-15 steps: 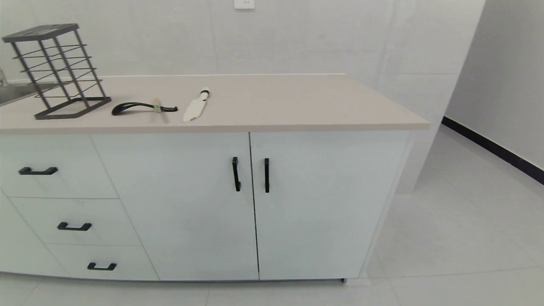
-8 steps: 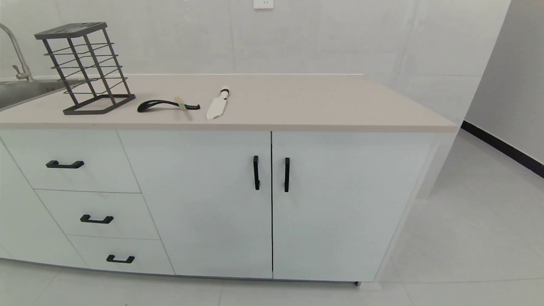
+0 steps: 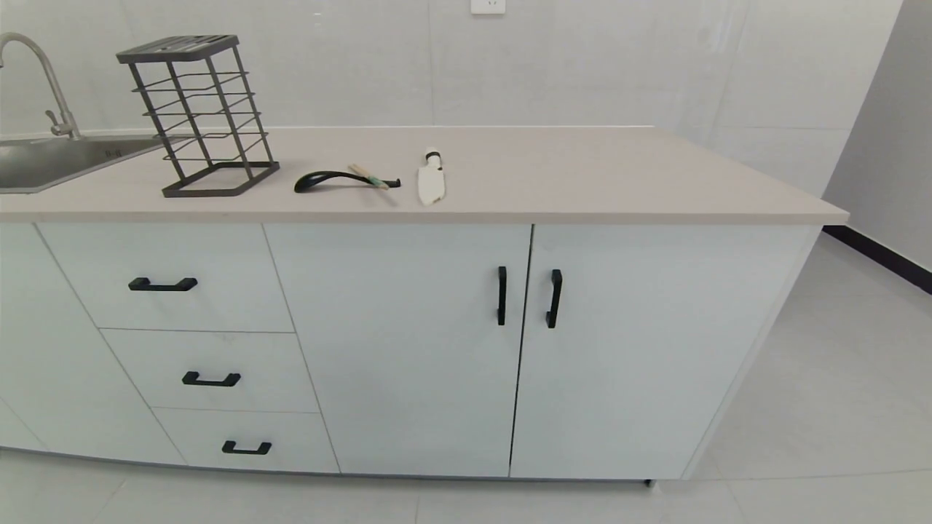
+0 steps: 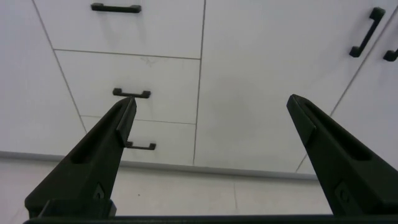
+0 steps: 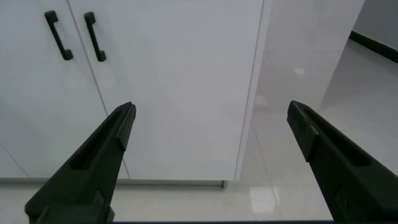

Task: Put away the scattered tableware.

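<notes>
Beside the wire rack [image 3: 200,116], on its right, we have the scattered pieces lying flat on the counter [image 3: 619,175]. Nearest the rack is a black spoon [image 3: 328,179], with a wooden stick [image 3: 368,176] crossing its handle. A little farther from the rack lies a white knife [image 3: 431,182]. All three sit about as far from the counter's front edge as the rack's foot does.

Well below the rack, our left gripper [image 4: 211,102] and right gripper [image 5: 210,109] both face the cupboard fronts. Each has its jaws spread wide and nothing between them, so nothing has been picked up yet.

We see several ways this could go badly:

- **Lifting the arms:** they must rise from far below the rack, and could strike the counter's lip on the way.
- **Spoon and stick:** because they overlap, closing on one may drag or flick the other, perhaps over the front edge.
- **Knife:** it lies flat and thin, so the jaws may scrape the counter and push it away from the rack instead of gripping it.
- **Rack:** it looks light and open, so a piece lowered off-line could catch a wire and tip or shove it.
</notes>
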`<state>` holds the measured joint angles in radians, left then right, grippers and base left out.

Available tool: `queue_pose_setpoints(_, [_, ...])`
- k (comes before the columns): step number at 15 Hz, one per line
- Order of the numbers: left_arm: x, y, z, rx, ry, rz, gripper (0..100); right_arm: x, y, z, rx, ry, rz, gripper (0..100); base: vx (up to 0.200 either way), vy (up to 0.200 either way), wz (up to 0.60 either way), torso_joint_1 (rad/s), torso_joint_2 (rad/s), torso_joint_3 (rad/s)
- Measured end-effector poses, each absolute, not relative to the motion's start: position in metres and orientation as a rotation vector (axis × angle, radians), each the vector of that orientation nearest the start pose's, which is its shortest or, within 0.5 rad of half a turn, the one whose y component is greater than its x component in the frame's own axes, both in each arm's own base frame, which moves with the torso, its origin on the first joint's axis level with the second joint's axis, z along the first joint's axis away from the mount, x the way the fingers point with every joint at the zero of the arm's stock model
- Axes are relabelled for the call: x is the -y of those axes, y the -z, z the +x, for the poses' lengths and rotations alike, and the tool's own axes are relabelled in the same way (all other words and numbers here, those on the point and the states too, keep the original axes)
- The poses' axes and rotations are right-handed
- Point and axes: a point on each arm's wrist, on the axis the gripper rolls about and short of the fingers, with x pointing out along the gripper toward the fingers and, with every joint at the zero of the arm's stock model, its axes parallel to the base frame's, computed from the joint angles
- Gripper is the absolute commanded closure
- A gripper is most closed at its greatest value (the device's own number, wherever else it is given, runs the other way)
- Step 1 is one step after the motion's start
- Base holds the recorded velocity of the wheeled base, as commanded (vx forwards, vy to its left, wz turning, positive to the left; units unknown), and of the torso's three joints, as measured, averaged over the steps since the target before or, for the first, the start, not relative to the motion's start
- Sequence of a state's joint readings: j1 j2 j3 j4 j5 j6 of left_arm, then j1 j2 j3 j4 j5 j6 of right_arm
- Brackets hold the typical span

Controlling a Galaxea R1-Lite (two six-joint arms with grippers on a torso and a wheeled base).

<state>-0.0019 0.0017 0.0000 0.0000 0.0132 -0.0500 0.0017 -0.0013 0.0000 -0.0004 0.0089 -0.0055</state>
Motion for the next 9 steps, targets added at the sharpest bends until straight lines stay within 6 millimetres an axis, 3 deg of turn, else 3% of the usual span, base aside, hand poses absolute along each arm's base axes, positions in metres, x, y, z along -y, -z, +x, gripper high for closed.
queue_pose_setpoints(3, [-0.0003,-0.0754,-0.0227,-0.002,-0.012,-0.05,0,-0.0002,-0.0756,-0.0229,0.003,-0.01,-0.006,0,0.0,0.2,0.0,0.001,0.0,0.002])
queue_pose_setpoints(6, [-0.0003,-0.0756,-0.0227,-0.001,-0.012,-0.049,0,-0.0002,-0.0755,-0.0229,0.002,-0.01,-0.006,0,0.2,0.2,0.0,-0.001,0.0,0.002])
queue_pose_setpoints(9, [-0.0004,-0.0755,-0.0227,-0.002,-0.011,-0.047,0,-0.0002,-0.0755,-0.0229,0.001,-0.009,-0.006,0,0.0,0.0,0.0,0.0,0.0,0.0])
